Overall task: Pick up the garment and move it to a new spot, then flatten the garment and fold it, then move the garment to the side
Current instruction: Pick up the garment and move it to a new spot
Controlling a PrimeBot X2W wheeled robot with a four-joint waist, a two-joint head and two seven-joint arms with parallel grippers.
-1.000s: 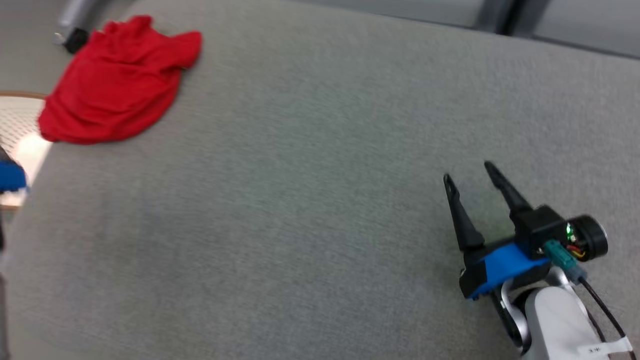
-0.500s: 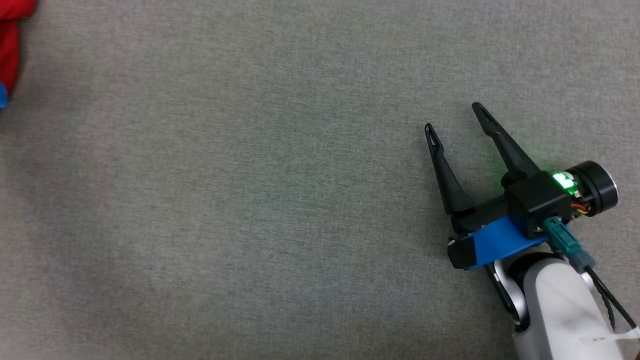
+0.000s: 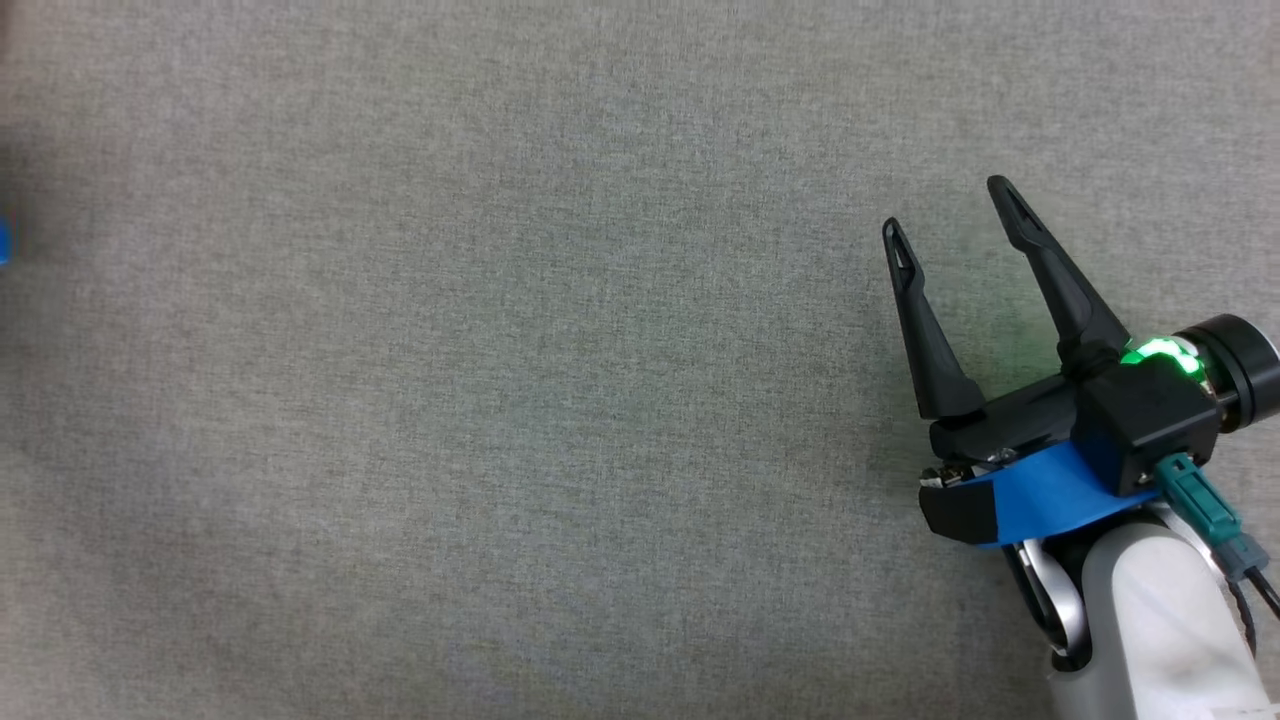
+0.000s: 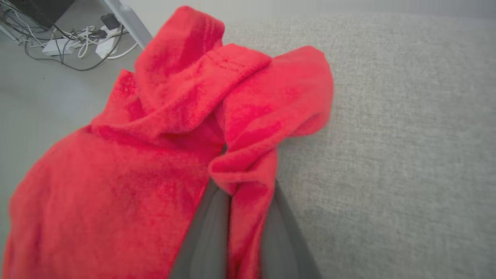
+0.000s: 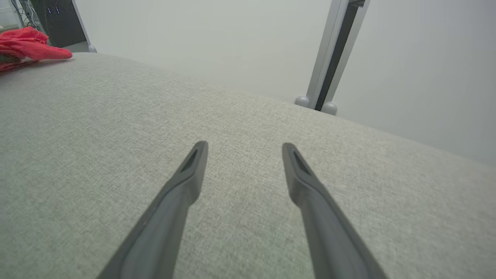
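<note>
The grey worktop (image 3: 500,400) lies open ahead of and to the left of the right tool (image 3: 947,207), and nothing sits between its spread fingers. The one obstacle on it is the red garment (image 4: 116,174), heaped at a far corner and spilling over the edge. A metal post (image 5: 329,54) stands beyond the far edge.

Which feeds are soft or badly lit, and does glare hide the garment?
Head view: sharp, even light; a green lamp by the right gripper tints the grey cloth surface. Left wrist view: red garment oversaturated, folds soft; left gripper blurred near the lens. Right wrist view: weave crisp, jaws' bases soft. No glare.
</note>
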